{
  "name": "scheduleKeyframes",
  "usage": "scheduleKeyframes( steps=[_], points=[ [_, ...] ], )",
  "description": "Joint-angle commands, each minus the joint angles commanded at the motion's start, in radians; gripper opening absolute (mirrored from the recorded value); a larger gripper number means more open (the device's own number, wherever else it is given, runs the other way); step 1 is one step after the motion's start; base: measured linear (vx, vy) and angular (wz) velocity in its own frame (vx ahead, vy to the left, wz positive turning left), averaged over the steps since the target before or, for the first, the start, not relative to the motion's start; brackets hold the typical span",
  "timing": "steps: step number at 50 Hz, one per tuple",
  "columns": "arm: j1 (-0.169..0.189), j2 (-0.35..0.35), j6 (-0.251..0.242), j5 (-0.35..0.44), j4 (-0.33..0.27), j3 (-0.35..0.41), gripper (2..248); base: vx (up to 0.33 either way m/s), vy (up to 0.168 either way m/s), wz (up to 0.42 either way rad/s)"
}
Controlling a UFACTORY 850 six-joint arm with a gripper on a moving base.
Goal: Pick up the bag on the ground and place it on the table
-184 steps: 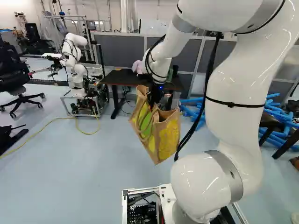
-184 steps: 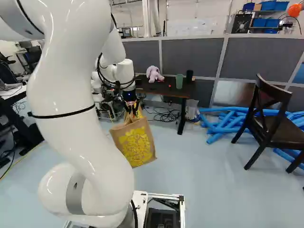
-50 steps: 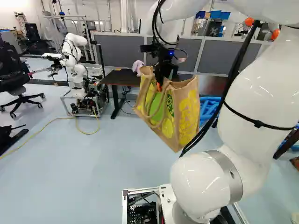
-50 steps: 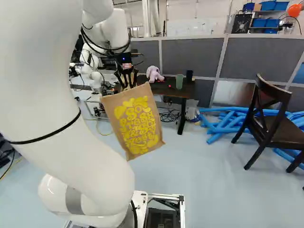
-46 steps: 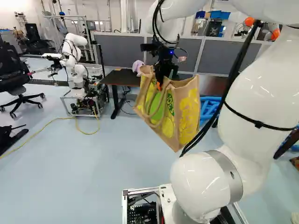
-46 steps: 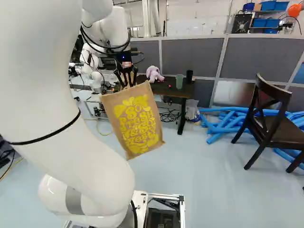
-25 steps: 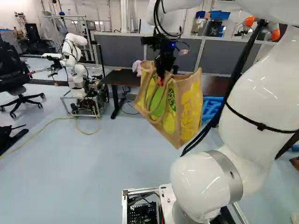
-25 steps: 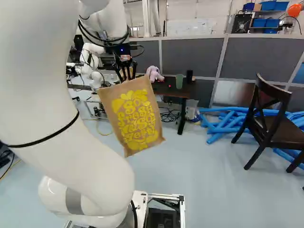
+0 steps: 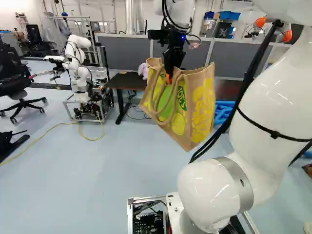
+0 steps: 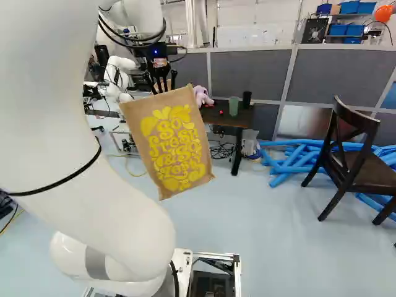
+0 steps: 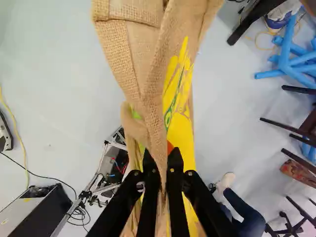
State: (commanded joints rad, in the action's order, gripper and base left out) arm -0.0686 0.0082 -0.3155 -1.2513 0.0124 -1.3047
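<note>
In the left base view my gripper (image 9: 168,77) points down, pinching the jute bag (image 9: 201,107) near its top. The bag hangs tilted in the air, one looped handle drooping over its green and yellow side. Seen in the right base view, the bag's yellow-printed face (image 10: 176,148) covers part of the desk area. The wrist view has the gripper (image 11: 162,165) shut on a folded strip of the bag (image 11: 155,118). Beyond the bag stands the dark table (image 10: 212,117), with a pink plush toy (image 10: 202,95), a green cup (image 10: 233,106) and a black cup (image 10: 247,99) on it.
Another robot (image 9: 80,73) stands at the left of the left base view, a yellow cable (image 9: 53,126) near it. Blue tubes (image 10: 291,162) and a dark chair (image 10: 352,154) are right of the table. A person's leg (image 11: 239,212) shows in the wrist view.
Over these seconds the arm has raised the held bag; lately both have risen slightly further and come a little nearer the cameras. The base has not moved.
</note>
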Motion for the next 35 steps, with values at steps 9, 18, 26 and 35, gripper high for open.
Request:
scheduleKeyframes(
  steps=[9, 18, 26, 35],
  points=[
    [0.001, 0.004, 0.0, -0.005, 0.0, -0.013, 24, 0.0, 0.0, 0.0],
    [0.001, 0.005, 0.0, -0.005, 0.0, -0.015, 24, 0.0, 0.0, 0.0],
    [0.001, 0.005, 0.0, -0.005, 0.0, -0.015, 24, 0.0, 0.0, 0.0],
    [0.001, 0.005, 0.0, -0.005, 0.0, -0.015, 24, 0.0, 0.0, 0.0]
  ],
)
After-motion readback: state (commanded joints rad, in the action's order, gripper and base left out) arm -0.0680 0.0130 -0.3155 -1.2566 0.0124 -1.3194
